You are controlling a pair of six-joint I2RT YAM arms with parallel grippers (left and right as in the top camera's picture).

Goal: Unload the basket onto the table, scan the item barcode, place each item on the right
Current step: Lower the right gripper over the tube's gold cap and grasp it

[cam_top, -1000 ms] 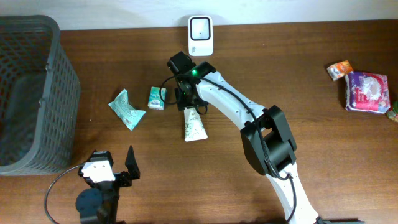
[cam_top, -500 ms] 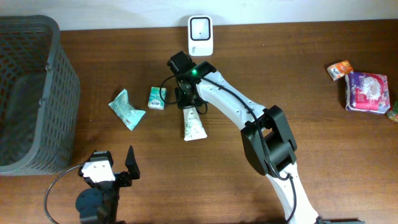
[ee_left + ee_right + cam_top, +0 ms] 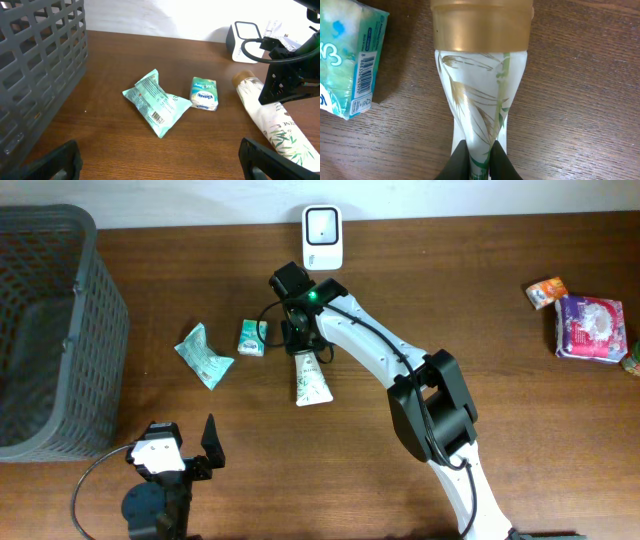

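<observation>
- Overhead: the white tube (image 3: 311, 383) lies on the wooden surface (image 3: 480, 380) at centre frame. Its capped end points up the frame toward the white barcode scanner (image 3: 322, 237), which stands at the top edge.
- The right end effector (image 3: 300, 345) sits over the tube's capped end.
- Left of the tube lie a small tissue pack (image 3: 253, 337) and, further left, a green pouch (image 3: 203, 357). A grey basket (image 3: 100, 330) fills the upper left.
- A purple pack (image 3: 590, 326) and an orange packet (image 3: 546, 292) lie at the far right.
- The left end effector (image 3: 185, 442) rests at lower left, spread wide and holding nothing.
- Left wrist: the pouch lies at centre frame with the tissue pack just right of it. The tube lies at the right edge, with the dark right end effector across it below the gold cap.
- Right wrist: the two dark fingers (image 3: 461, 161) at the bottom edge are pinched narrow on the tube's body. The gold cap is at the top of the frame. The tissue pack lies at the upper left, barcode showing.
</observation>
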